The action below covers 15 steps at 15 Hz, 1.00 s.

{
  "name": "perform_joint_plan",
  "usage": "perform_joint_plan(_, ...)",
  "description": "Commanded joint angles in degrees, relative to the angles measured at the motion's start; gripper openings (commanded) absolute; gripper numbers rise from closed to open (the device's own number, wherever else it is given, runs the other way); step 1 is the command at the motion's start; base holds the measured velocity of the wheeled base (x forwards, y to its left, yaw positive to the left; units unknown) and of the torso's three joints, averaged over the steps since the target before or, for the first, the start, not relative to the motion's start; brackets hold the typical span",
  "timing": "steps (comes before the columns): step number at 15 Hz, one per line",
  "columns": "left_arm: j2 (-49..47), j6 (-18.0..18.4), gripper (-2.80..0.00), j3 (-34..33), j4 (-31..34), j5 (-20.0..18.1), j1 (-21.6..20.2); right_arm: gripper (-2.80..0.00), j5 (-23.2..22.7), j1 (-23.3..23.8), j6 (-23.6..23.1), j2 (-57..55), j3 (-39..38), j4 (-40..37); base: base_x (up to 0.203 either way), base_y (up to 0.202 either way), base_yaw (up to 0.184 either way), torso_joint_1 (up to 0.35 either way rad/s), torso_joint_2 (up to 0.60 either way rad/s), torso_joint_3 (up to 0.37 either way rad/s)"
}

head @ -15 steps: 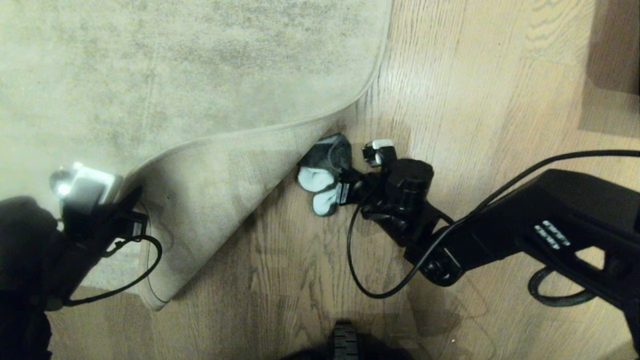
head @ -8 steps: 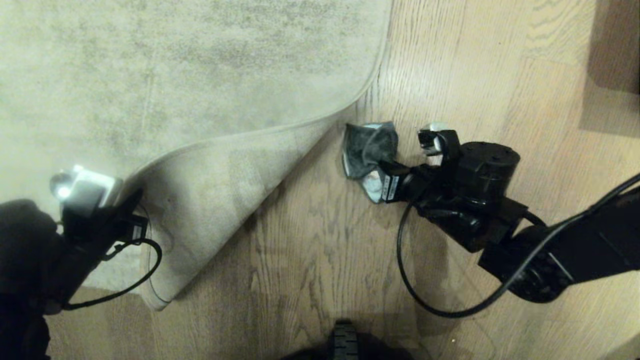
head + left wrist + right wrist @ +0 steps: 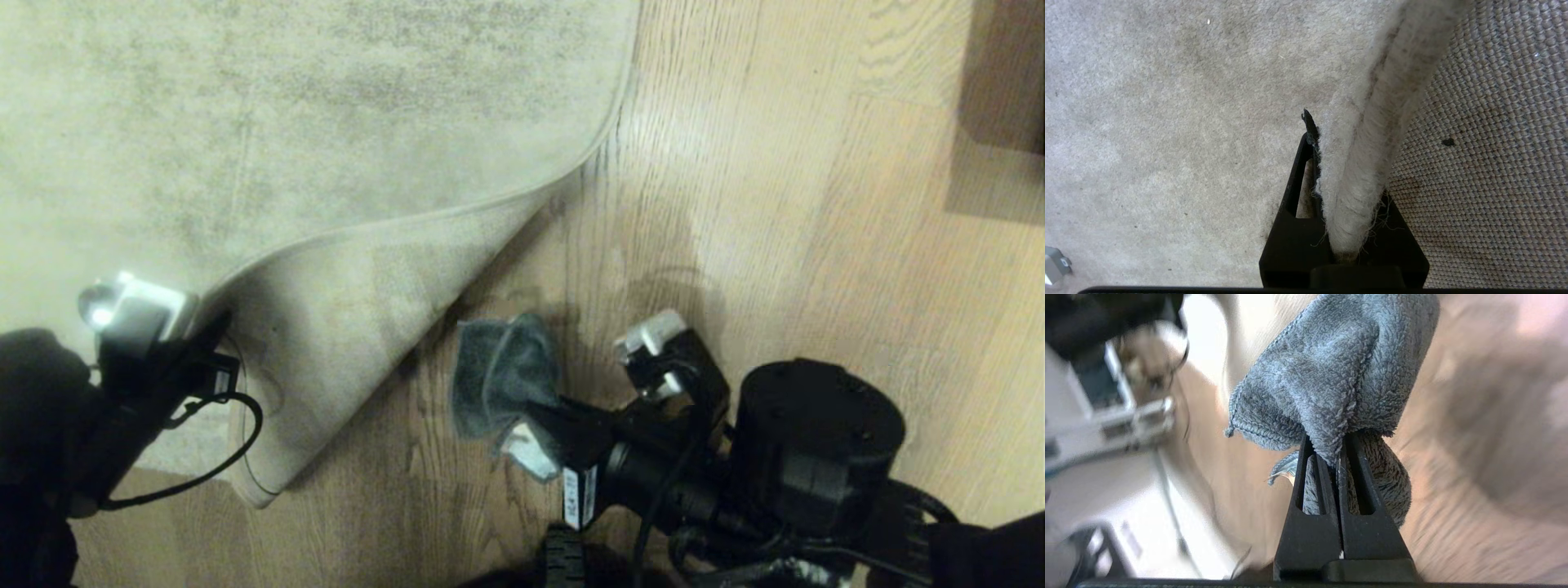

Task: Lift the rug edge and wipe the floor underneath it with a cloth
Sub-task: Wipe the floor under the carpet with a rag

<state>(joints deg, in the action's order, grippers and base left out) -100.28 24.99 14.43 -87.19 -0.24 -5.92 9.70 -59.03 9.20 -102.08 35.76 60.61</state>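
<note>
The pale rug covers the upper left of the head view, and its near corner is folded back with the underside up. My left gripper is shut on that raised rug edge; the woven backing shows beside it. The dark grey cloth hangs bunched above the wood floor, just off the lifted flap. My right gripper is shut on the cloth, and its fingers pinch a fold of it well above the planks.
A darker brown patch sits at the far right corner. A black part of my base shows at the bottom edge. A loose cable hangs from the left wrist over the rug corner.
The right arm drew the cloth out from the rug fold to the right, then swept it back toward my base. The left gripper kept holding the rug edge still.
</note>
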Motion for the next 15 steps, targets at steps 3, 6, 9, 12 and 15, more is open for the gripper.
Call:
perform_joint_plan(3, -0.07, 0.23, -2.8, -0.11, -1.73, 0.95, 0.04, -2.8, -0.11, -2.23, 0.26, -12.82, 3.35, 1.45, 0.0, 0.0, 0.0, 0.0, 0.0, 0.0)
perform_joint_plan(6, -0.18, 0.23, -2.8, -0.11, -1.67, 0.95, 0.12, -2.8, -0.12, -2.66, 1.22, -23.32, 4.95, 9.46, 0.0, 0.0, 0.0, 0.0, 0.0, 0.0)
perform_joint_plan(9, -0.27, 0.36, -2.8, -1.61, -1.69, 0.86, 0.2, -2.8, 0.0, -2.85, 1.65, -33.89, 10.3, 20.97, 0.0, 0.0, 0.0, 0.0, 0.0, 0.0)
perform_joint_plan(12, -0.18, 0.41, -2.8, -3.0, -1.76, 0.86, 0.22, -2.8, 0.58, -1.63, 1.69, -38.19, 18.17, 25.13, 0.0, 0.0, 0.0, 0.0, 0.0, 0.0)
perform_joint_plan(15, -0.18, 0.41, -2.8, -3.01, -1.76, 0.86, 0.29, -2.8, 1.05, 3.05, 1.31, -39.09, 23.44, 25.33, 0.0, 0.0, 0.0, 0.0, 0.0, 0.0)
